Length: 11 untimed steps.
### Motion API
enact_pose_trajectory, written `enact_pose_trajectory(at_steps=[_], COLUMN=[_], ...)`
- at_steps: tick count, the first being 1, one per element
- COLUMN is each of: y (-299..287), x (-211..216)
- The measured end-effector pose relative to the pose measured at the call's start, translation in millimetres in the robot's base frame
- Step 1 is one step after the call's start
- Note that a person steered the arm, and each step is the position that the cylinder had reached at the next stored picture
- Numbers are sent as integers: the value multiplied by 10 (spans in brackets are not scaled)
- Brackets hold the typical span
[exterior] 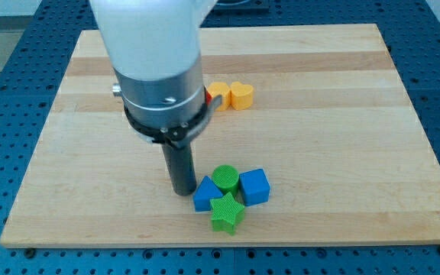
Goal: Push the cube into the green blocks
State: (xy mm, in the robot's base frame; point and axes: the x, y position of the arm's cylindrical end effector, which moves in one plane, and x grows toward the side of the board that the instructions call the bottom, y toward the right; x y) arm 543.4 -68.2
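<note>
A blue cube [254, 186] sits near the board's bottom centre, touching a green cylinder [224, 177] on its left. A green star [226, 211] lies just below the cylinder. A blue block of unclear shape [204, 194] sits left of the green star and cylinder. My tip [182, 191] is at the left side of this cluster, right next to the blue block's left edge and well left of the cube.
A yellow heart-shaped block [241, 95] and an orange block [218, 93] sit side by side near the board's middle, with a red block partly hidden behind the arm. The wooden board [342, 114] lies on a blue perforated table.
</note>
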Motion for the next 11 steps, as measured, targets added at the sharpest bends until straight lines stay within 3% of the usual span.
enact_pose_trajectory(at_steps=[1, 2, 3, 4, 6, 7, 9, 11], y=[58, 537, 1290, 1408, 1107, 1249, 2131, 2191], x=[-325, -473, -408, -60, 40, 40, 131, -618])
